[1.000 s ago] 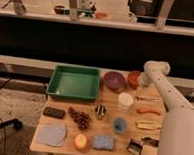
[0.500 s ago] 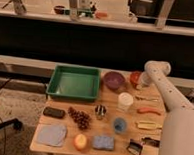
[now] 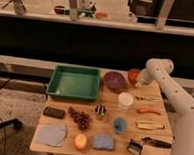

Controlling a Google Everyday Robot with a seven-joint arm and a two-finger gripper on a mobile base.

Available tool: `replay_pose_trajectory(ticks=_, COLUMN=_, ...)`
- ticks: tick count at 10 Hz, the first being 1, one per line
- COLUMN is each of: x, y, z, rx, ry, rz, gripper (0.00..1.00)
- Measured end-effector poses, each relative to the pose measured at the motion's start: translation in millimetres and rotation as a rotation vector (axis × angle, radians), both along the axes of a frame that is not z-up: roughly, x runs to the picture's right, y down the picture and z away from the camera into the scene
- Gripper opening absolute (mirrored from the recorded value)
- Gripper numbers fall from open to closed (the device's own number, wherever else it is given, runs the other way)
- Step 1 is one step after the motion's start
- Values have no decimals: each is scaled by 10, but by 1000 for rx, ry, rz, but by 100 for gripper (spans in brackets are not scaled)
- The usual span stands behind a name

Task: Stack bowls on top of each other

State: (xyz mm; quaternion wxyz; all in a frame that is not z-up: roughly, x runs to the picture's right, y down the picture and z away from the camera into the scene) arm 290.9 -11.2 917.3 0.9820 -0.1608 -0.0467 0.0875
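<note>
Bowls of two colours are found at the far edge of the surface point(image 3: 108, 105). The purple bowl point(image 3: 114, 80) is placed just to the right of the green tray point(image 3: 74, 83), and the orange-red bowl point(image 3: 133, 75) is placed just beside it, more to the right and a little farther. It cannot be told if the two rims are touching. Both bowls are upright and not stacked.

The tool point(image 3: 140, 80) is held at the right side of the orange-red bowl, close above the far right corner of the surface. Whether it is wide, narrow or holding the rim cannot be told, because it is seen only as a small pale shape at the end of the white arm point(image 3: 170, 89). The arm is stretched from the near right over the right edge of the surface.

Some bare wood is left near the purple bowl, between it and the white round container point(image 3: 125, 100). Nearer still a blue cup point(image 3: 119, 124) is standing, and to the left of it a bunch of grapes point(image 3: 80, 118) is lying. An orange long thing point(image 3: 148, 110) is lying along the right side, under the arm.
</note>
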Motion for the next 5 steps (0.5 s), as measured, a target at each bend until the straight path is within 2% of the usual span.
replay_pose_trajectory(ticks=3, x=-129, y=-153, z=-324, rx=65, ry=-33, rz=-18, gripper=11)
replay_pose_trajectory(ticks=5, x=-250, y=-203, z=-474, rx=96, ry=-68, rz=-34, gripper=11)
